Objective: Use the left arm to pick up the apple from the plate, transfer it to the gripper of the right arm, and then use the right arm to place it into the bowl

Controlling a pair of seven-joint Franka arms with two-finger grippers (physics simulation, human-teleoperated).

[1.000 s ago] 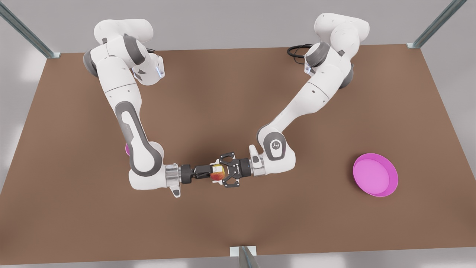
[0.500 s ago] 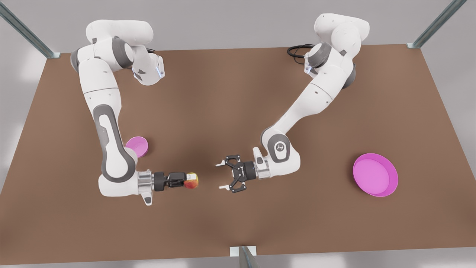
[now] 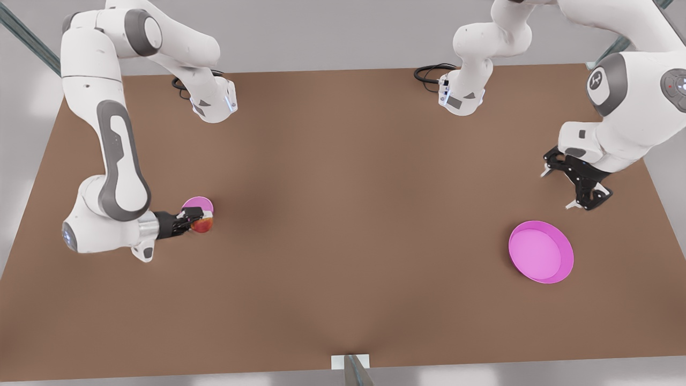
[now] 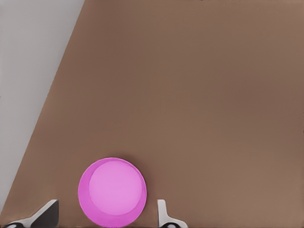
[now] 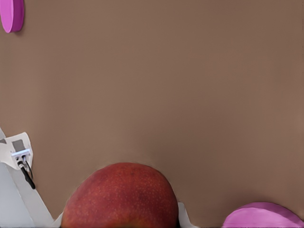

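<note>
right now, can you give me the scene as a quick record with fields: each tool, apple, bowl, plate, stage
right tool: shut on the apple, on the front view's left, right beside the bowl
left tool: open, empty, hanging above the table beyond the plate on the front view's right
apple: held in the right tool, at the bowl's rim, not inside it
bowl: small, deep, pink, empty
plate: wide, shallow, pink, empty
table: brown
stage: handover done, apple not yet released into the bowl

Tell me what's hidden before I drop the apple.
Bowl: front view, right gripper and apple cover its near rim; apple's height above it unclear.
Apple: right wrist view, lower half cut by the edge.
Left gripper, open near the plate: left wrist view, fingers cut by the edge.
</note>
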